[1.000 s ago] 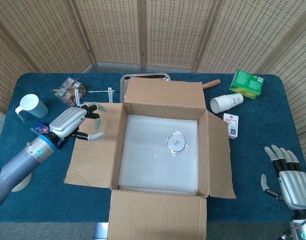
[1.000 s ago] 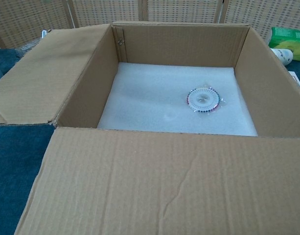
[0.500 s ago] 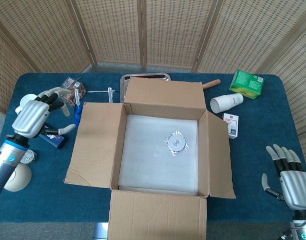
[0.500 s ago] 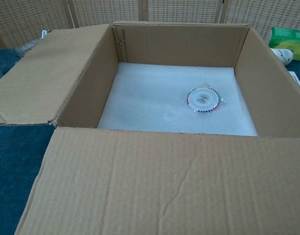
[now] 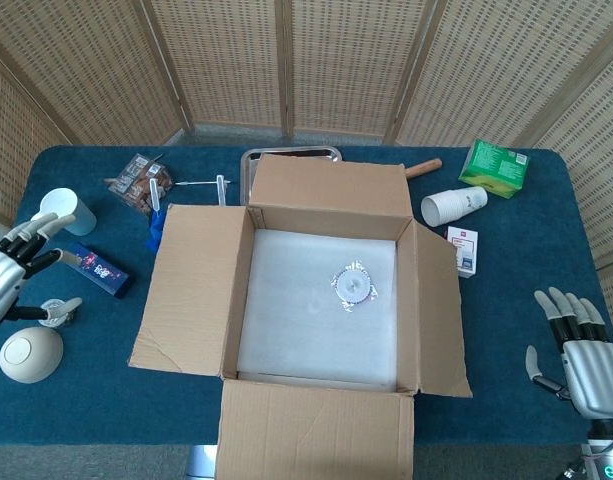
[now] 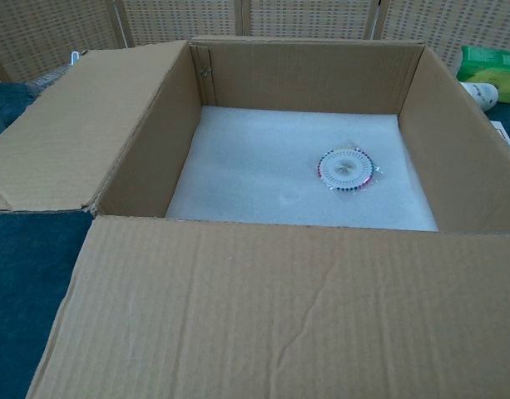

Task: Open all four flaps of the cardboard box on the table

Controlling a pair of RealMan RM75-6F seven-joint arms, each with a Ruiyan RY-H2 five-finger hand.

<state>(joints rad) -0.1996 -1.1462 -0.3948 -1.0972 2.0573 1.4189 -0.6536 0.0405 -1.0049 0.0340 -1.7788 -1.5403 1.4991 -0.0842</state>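
The cardboard box [image 5: 319, 385] [image 6: 113, 179] stands mid-table with its flaps folded outward: the left flap [image 5: 191, 288], the near flap [image 5: 316, 432], the right flap [image 5: 438, 310] and the far flap [image 5: 328, 185]. White foam lines its floor, and a small round packet [image 5: 354, 286] [image 6: 347, 169] lies on it. My left hand [image 5: 8, 278] hovers at the table's left edge, fingers spread, holding nothing. My right hand [image 5: 583, 360] is at the lower right corner, fingers apart and empty. Neither hand shows in the chest view.
Left of the box lie a white mug [image 5: 66, 212], a blue packet [image 5: 98, 271], a round white object [image 5: 30, 356] and a snack bag [image 5: 141, 181]. Behind it is a metal tray [image 5: 291, 153]; to the right, a paper cup [image 5: 453, 205], a green box [image 5: 494, 166] and a small carton [image 5: 464, 250].
My left hand has pulled back from the left flap to the table's left edge. The left flap stays flat and open. My right hand has barely moved.
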